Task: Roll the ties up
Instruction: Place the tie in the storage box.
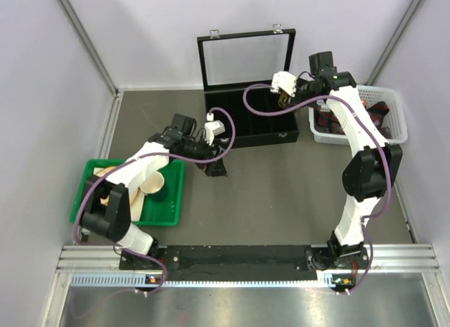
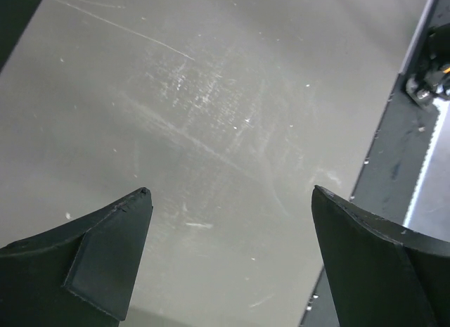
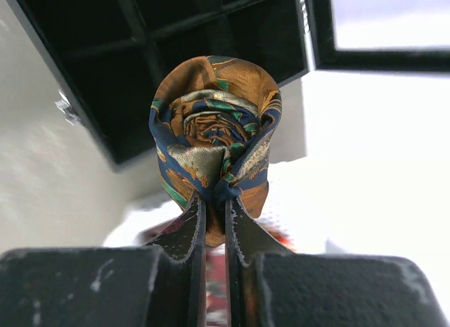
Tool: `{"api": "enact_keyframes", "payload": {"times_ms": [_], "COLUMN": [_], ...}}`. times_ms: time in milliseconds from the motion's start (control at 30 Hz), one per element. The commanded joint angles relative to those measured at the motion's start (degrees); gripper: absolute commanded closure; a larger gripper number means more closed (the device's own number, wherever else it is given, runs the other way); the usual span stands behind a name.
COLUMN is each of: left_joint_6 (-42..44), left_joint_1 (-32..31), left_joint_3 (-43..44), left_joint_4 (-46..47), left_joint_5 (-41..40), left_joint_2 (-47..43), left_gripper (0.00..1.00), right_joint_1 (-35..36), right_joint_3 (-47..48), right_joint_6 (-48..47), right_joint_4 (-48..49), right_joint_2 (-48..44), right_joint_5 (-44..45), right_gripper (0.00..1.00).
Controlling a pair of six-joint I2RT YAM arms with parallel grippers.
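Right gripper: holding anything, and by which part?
Right gripper pinches a rolled tie by the bottom of the roll; left gripper is open and empty.

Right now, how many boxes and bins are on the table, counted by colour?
black case: 1
white basket: 1
green tray: 1
Total: 3
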Motion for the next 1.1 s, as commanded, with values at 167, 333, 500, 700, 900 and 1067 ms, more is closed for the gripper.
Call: {"api": "enact_keyframes", "payload": {"times_ms": [167,333,500,700,900,1067], "left_joint_6": [-5.4,-6.3,-7.0,-7.8,-8.0,-8.2], "left_joint_1": [2.8,3.8,4.1,4.5,4.7,4.8], "left_joint_3": [-2.5,-3.8,-4.7,-5.7,-5.7,-5.9], "left_joint_4": [1.1,1.6,3.0,4.2,4.4,4.6], "left_joint_5": [3.0,4.1,4.0,5.4,5.7,6.4], "left_joint_2": [-5.3,-6.4,-6.9,-7.0,-7.2,-7.2], "left_gripper": [0.01,0.01,0.01,0.01,0.01,0.01], "right_joint_1": [0.8,2.1,3.1,4.2,4.6,5.0], "right_joint_3": [3.1,5.5,7.2,7.2,8.9,9.8], "right_joint_6": [-28.0,-30.9,-31.1,-31.3,-30.9,-30.6], "right_joint_4": [0.4,-3.1,-6.7,-10.3,-11.6,-11.9], "right_joint_2": [3.2,6.9,9.5,12.2,15.2,17.2], "right_joint_5": [0.3,1.7,3.1,5.4,6.0,6.8], "right_gripper": [1.0,1.0,1.0,1.0,1.0,1.0]}}
